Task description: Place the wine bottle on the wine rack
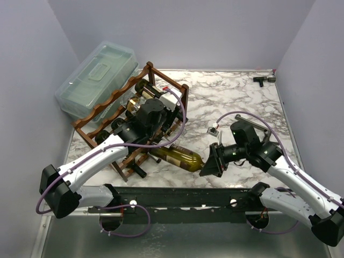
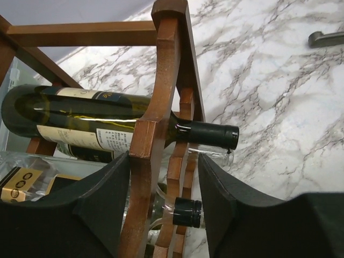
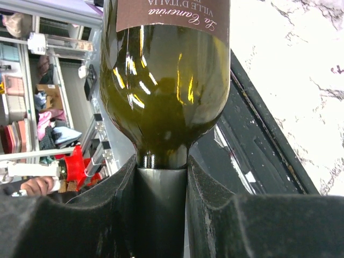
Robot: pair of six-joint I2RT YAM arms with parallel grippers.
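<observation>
Clamping the wine bottle (image 3: 166,80), the right pincer (image 3: 161,166) hides its neck.

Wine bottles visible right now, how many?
At least 6 clearly: one wine bottle, neck in the right pincer, low beside the wine rack; at least five in it, among them: green bottle on top, clear neck under it, black-capped bottle lower. Others may be hidden.

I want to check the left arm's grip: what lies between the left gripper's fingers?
A scalloped rail of the wine rack stands between the left gripper's fingers, clearest in the left wrist view.
</observation>
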